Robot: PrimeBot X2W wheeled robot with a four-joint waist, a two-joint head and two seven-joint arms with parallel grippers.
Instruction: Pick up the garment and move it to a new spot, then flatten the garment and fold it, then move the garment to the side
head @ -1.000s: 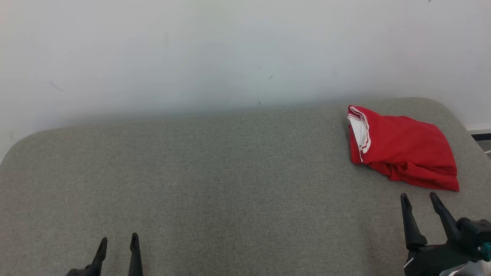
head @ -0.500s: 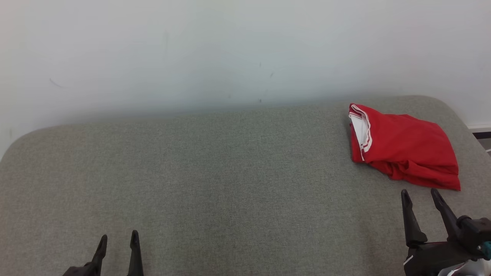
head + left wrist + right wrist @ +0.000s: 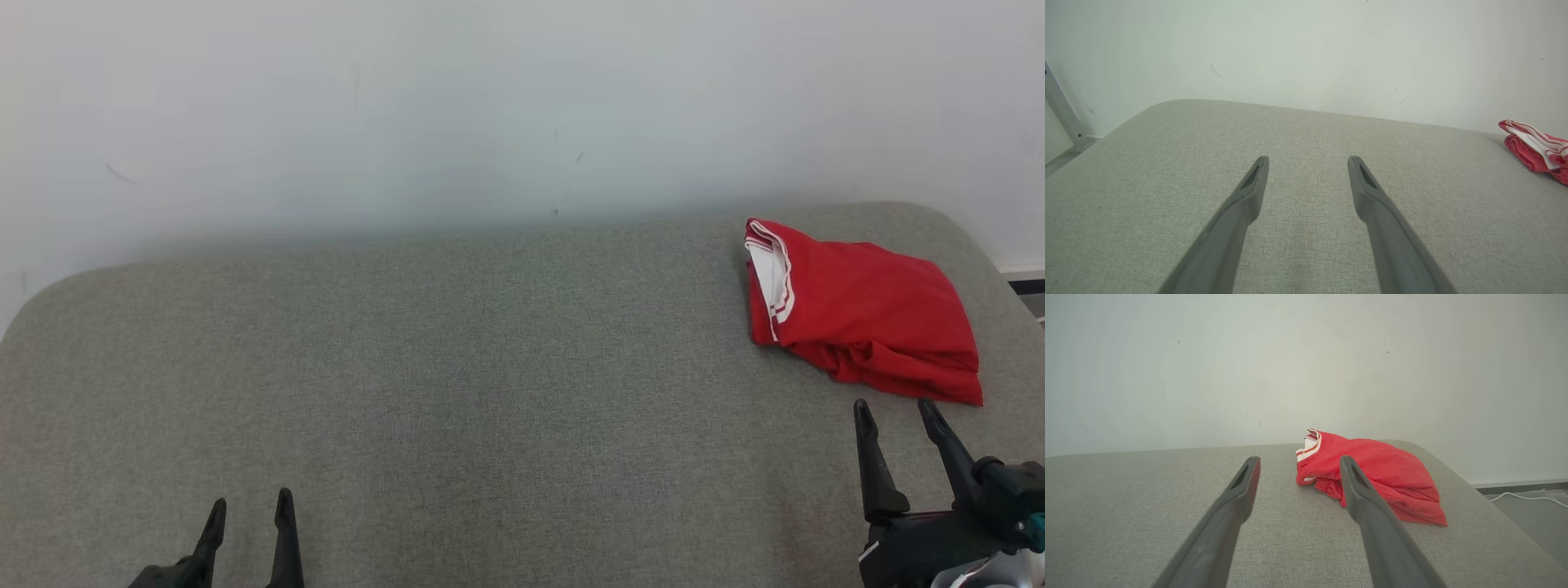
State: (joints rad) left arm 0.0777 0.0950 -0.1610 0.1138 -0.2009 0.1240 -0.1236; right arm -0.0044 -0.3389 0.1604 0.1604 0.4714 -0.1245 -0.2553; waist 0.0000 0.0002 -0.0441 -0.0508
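A red garment [image 3: 865,310] with white trim lies folded in a small bundle near the far right corner of the grey cushioned surface [image 3: 457,359]. In the right wrist view the garment [image 3: 1384,473] lies just beyond my fingertips, and in the left wrist view its edge [image 3: 1535,147] peeks in at the far right. My right gripper [image 3: 895,408] stands open just in front of the bundle, apart from it. At the lower left my left gripper [image 3: 250,508] is open, far from the cloth. Both hold nothing.
A white wall [image 3: 490,106] rises right behind the surface. The surface's rounded right edge drops to a floor with a white cable [image 3: 1527,496]. A grey metal frame leg [image 3: 1061,110] stands off the left end.
The head view has tilted slightly, so the garment sits a touch higher. The right gripper has edged a little toward the bundle. The left gripper has not moved.
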